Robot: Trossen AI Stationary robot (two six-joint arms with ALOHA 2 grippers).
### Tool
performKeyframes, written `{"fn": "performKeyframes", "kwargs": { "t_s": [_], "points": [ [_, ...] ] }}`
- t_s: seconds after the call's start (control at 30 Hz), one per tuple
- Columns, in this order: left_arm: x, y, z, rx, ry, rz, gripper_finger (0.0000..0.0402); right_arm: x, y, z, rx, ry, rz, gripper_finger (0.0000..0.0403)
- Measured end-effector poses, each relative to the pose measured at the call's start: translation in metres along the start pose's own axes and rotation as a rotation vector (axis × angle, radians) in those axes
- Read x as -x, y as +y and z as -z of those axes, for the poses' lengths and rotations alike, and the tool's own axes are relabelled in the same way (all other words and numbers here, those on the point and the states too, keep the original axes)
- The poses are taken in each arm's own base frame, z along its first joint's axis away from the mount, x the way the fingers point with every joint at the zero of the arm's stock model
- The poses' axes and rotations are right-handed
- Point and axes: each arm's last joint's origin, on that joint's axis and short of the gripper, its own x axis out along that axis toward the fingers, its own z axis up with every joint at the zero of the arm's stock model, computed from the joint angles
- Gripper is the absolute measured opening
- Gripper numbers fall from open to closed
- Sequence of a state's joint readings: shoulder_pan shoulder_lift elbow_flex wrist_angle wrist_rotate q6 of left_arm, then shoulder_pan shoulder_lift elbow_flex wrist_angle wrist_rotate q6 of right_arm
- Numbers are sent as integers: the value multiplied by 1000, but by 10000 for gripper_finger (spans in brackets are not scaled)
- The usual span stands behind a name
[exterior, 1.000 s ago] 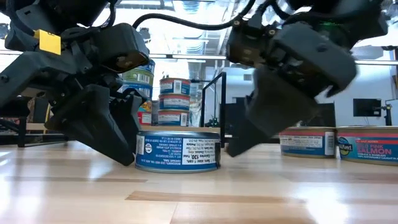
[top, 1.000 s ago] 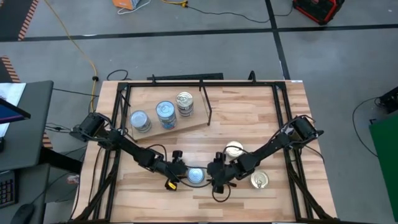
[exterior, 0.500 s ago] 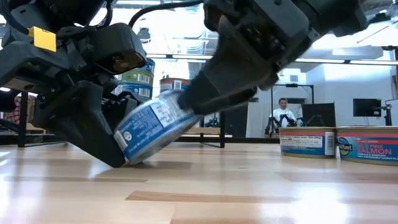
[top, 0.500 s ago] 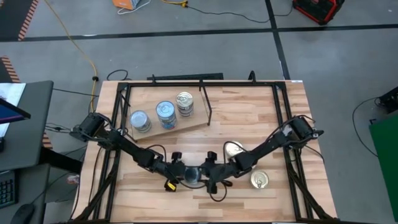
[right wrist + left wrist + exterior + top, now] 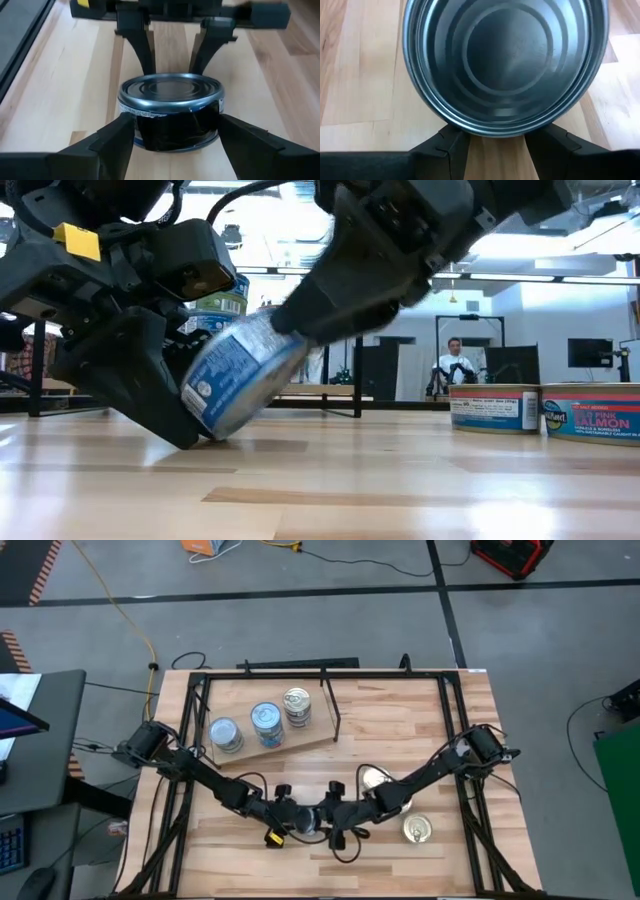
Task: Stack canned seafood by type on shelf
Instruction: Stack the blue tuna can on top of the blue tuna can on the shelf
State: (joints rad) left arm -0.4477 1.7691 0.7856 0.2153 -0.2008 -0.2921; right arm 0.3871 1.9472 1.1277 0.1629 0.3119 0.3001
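Since a second earlier, the small flat round tin with a blue label and silver lid (image 5: 240,375) had gone from sitting flat on the light butcher-block desk (image 5: 400,730) to tilting steeply, one edge lifted and the lower edge close to the desk surface. Over the same second the right gripper (image 5: 335,821) had moved in toward the left gripper (image 5: 293,821), so the two now met over the tin near the front middle of the desk.

In the right wrist view the right gripper's fingers (image 5: 112,142) stood wide, one at each side of the tin's wall (image 5: 172,120), not closed against it or carrying it. The left gripper's fingers (image 5: 445,142) were spread about halfway beneath the tin's ribbed silver end (image 5: 505,60), which leaned toward them; whether they were touching the tin could not be told.

On the light plywood shelf board (image 5: 300,745) at the back left of the desk stood three stacks of tins: a silver-lidded one (image 5: 225,733), a blue-labelled one (image 5: 266,723) and a gold-lidded one (image 5: 297,706), with the thin black metal rod (image 5: 330,705) upright at the board's right edge. Three more tins lay loose on the desk near the right arm: a cream-lidded one (image 5: 373,778) just behind it, one partly hidden under it and a gold-lidded one (image 5: 417,830) in front of it. Beyond the desk, in the low view, a person (image 5: 456,360) sat in the room.
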Motion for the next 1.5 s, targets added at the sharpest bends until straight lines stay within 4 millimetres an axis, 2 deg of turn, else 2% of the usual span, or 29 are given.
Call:
{"fn": "performKeyframes", "kwargs": {
  "t_s": [0.33,1.23,1.5],
  "points": [
    [13,-1,-10,17,79,-3,172,0,2,-14,32,-38,-5,306],
    [12,1,-15,-31,29,-62,172,-2,-9,-24,-4,-97,9,306],
    [12,0,-15,-2,39,-26,172,-3,-10,-24,-7,-92,9,306]
  ]
}}
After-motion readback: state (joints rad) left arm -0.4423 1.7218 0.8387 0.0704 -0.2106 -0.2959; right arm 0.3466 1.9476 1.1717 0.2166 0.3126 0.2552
